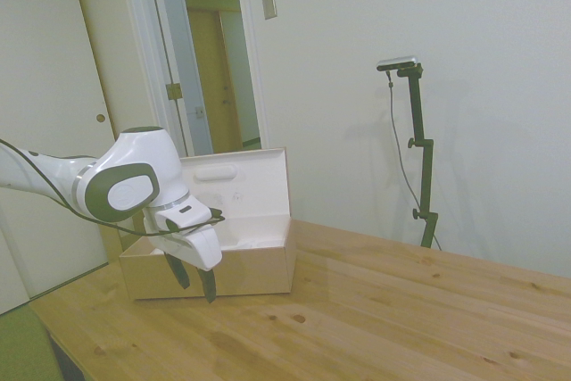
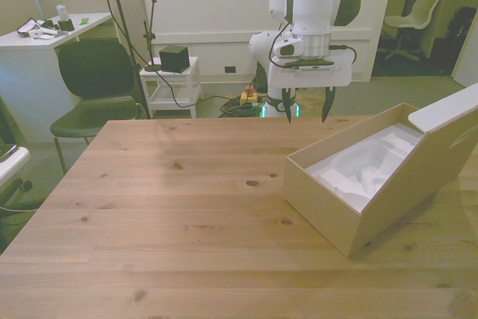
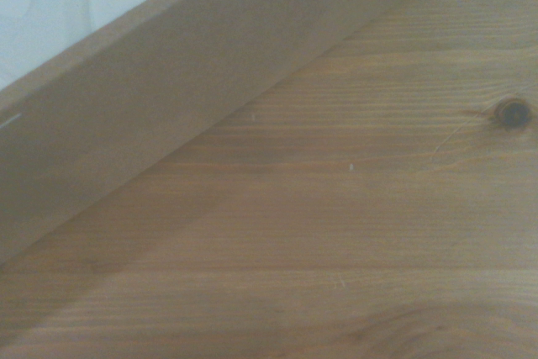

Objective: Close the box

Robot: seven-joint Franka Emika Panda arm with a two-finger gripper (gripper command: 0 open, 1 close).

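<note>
Front view: cardboard box (image 2: 351, 199) placed on wooden table (image 2: 164, 207), lid (image 2: 448, 136) raised, white moulded insert (image 2: 370, 166) exposed inside. Gripper (image 2: 307, 107) suspended above table beside box's far corner, no contact with box, fingers spread apart, nothing held. Side view: gripper (image 1: 193, 278) seen in front of box (image 1: 250, 265) wall, lid (image 1: 239, 186) upright. Wrist view: tan box wall (image 3: 168, 107) met by table surface (image 3: 353, 233); knot (image 3: 512, 113) noted beside box.

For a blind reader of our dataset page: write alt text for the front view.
An open tan cardboard box with a white moulded insert sits on a wooden table at the front view's right, its lid raised. Behind it, the white robot arm's tool hangs open above the table's far edge, holding nothing.
</note>
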